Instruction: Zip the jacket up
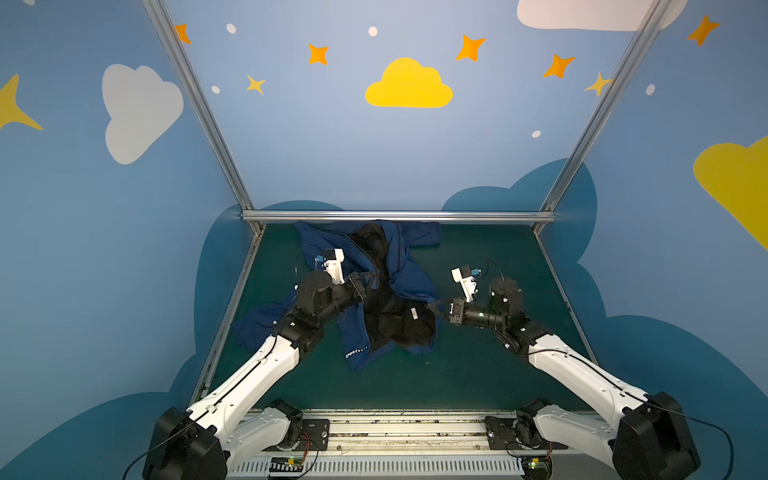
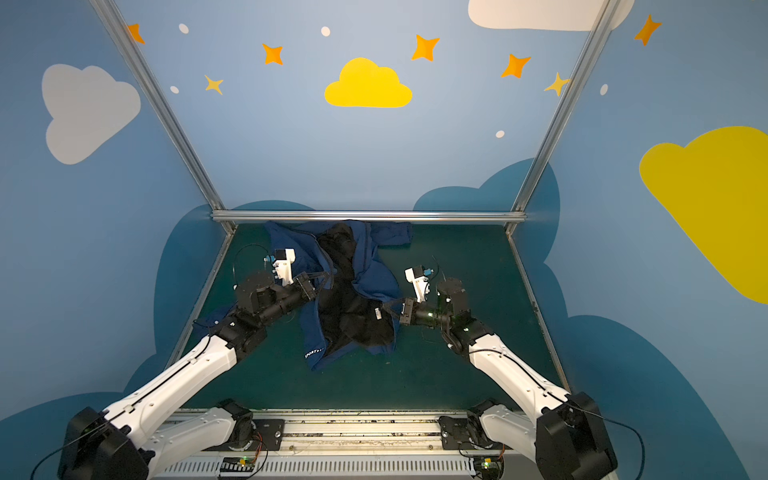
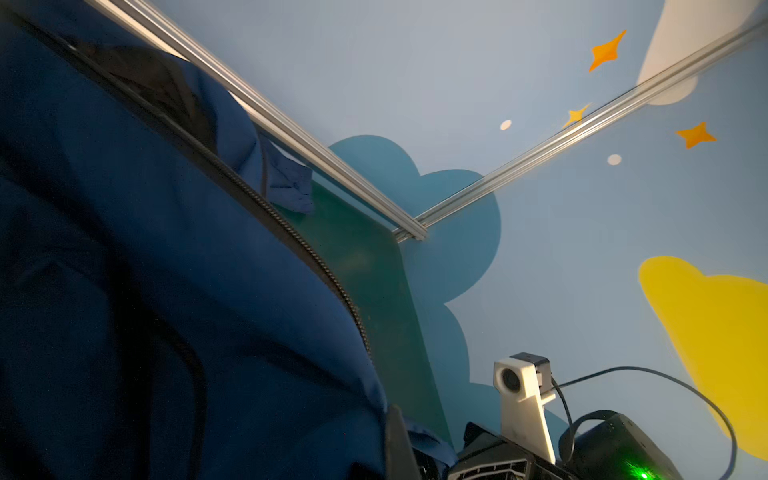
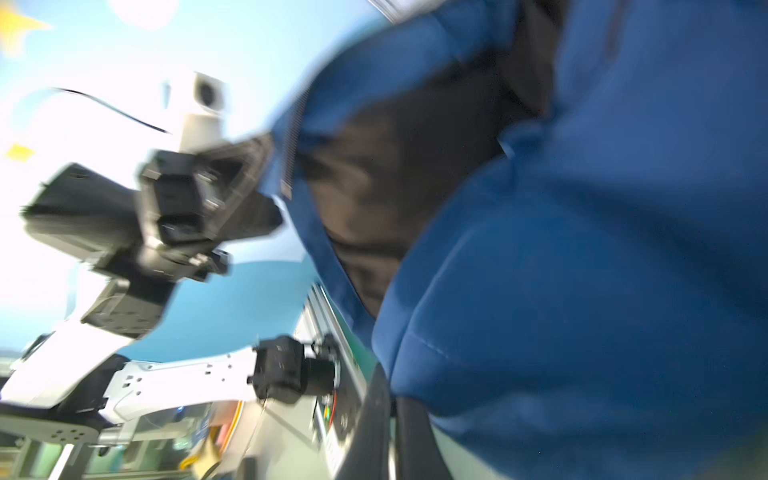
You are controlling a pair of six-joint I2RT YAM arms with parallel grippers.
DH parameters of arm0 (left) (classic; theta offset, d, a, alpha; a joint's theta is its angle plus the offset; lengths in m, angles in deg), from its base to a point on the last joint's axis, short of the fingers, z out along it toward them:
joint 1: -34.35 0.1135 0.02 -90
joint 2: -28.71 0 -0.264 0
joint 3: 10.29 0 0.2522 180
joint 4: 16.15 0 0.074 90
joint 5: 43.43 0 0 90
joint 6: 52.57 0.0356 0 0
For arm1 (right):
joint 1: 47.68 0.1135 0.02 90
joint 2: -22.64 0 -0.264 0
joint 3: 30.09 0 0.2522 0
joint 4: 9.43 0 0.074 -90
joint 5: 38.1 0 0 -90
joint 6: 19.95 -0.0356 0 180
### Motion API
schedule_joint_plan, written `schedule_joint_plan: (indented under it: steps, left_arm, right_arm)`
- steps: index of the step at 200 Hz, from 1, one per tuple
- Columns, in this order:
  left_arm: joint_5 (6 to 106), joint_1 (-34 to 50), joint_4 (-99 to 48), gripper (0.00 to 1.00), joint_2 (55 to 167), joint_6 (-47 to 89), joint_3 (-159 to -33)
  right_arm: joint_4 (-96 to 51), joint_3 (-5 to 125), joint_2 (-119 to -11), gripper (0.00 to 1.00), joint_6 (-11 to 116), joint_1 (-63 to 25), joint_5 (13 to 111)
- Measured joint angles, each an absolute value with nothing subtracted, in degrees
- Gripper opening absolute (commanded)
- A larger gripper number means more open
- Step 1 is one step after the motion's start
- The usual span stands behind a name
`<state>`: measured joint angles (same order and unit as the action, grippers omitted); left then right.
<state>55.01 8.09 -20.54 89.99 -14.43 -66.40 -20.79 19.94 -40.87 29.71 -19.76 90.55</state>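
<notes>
Both top views, jacket [image 1: 386,320]: long axis front-to-back, between hands.
Left hand [image 1: 368,278]: pinching its zipper edge [image 3: 316,259].
Right hand [image 1: 438,309]: pinching opposite edge.

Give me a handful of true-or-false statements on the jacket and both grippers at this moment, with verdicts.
1. The jacket lies open on the table, with its black lining showing. True.
2. The front zipper is closed up to the collar. False: the two front edges lie apart.
3. The left gripper and the right gripper are both shut on jacket fabric. True.
4. The SPORT lettering sits at the jacket's far end. False: it is on the near hem, toward the robot's base.
5. One sleeve lies under the left arm. True.
</notes>
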Motion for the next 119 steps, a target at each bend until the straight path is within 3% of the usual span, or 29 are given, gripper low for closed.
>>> schedule_joint_plan:
  steps: [35, 81, 93, 119]
  left_arm:
    - [53.13, 8.25, -25.09, 0.03, 92.42, -14.12, -66.4]
    - [55.03, 7.77, -27.05, 0.03, 97.44, -14.47, -66.4]
    - [55.49, 7.22, -27.27, 0.03, 98.14, -14.77, -66.4]
    - [56.04, 6.28, -27.29, 0.03, 98.27, -15.23, -66.42]
  right_arm:
    - [-41.38, 14.76, -40.74, 0.0, 31.94, -22.62, 89.76]
    - [-55.35, 11.42, -41.26, 0.0, 35.92, -24.28, 83.58]
    - [-56.44, 11.44, -41.7, 0.22, 37.12, -24.33, 82.73]
    - [-58.21, 12.16, -42.05, 0.45, 39.07, -24.35, 81.85]
